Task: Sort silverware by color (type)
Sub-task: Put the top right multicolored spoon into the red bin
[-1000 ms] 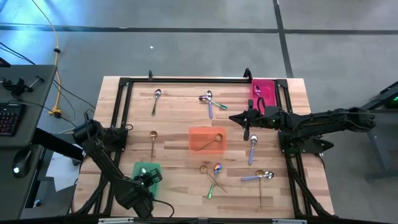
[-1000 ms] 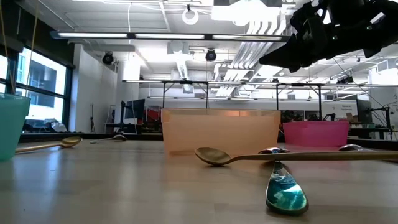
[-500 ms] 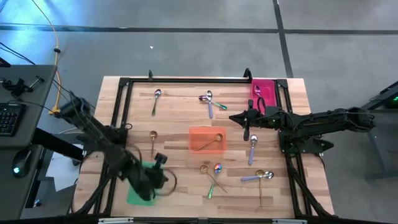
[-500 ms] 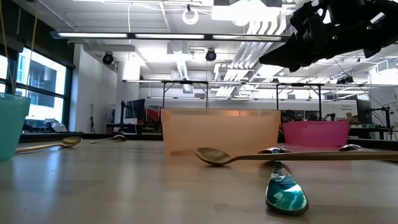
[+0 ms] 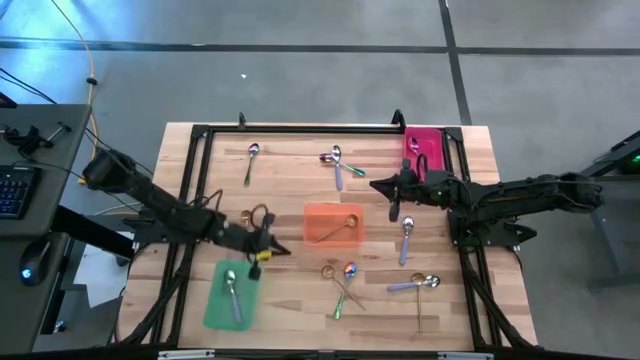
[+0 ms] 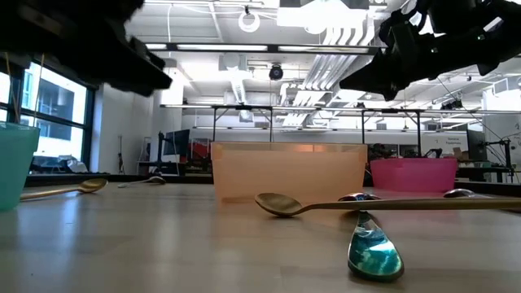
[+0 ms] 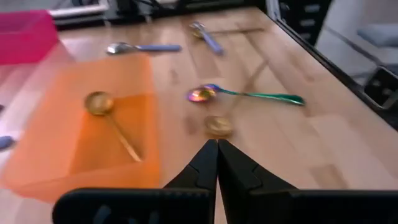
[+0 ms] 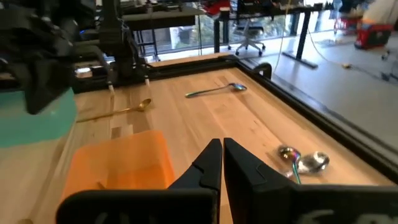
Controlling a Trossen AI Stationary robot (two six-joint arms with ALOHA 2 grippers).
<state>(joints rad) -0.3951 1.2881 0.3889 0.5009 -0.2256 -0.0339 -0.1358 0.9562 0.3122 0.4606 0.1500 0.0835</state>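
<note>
Silverware lies scattered on the wooden table: a green-handled spoon (image 5: 251, 160), a pair of spoons (image 5: 336, 163), a purple-handled spoon (image 5: 407, 238), a crossed gold and rainbow spoon (image 5: 342, 279), and two more (image 5: 419, 288) near the right edge. One silver spoon (image 5: 232, 293) lies in the green tray (image 5: 216, 310), one gold spoon (image 5: 347, 222) in the orange tray (image 5: 318, 228), and one purple-handled piece in the pink tray (image 5: 424, 140). My left gripper (image 5: 272, 248) hovers shut between the green and orange trays, holding nothing (image 7: 217, 144). My right gripper (image 5: 378, 187) hangs shut and empty above the table, right of the orange tray (image 8: 222, 144).
A black frame (image 5: 300, 130) runs around the tabletop. A gold spoon (image 5: 245, 222) lies partly under my left arm. In the low view the gold spoon (image 6: 281, 203) and rainbow spoon (image 6: 374, 252) lie close to the near edge, with the orange tray (image 6: 289, 171) behind them.
My left gripper has moved from over the green tray, near the table's near edge, toward the far side and right, toward the orange tray. The green tray now shows in full with a silver spoon lying in it.
</note>
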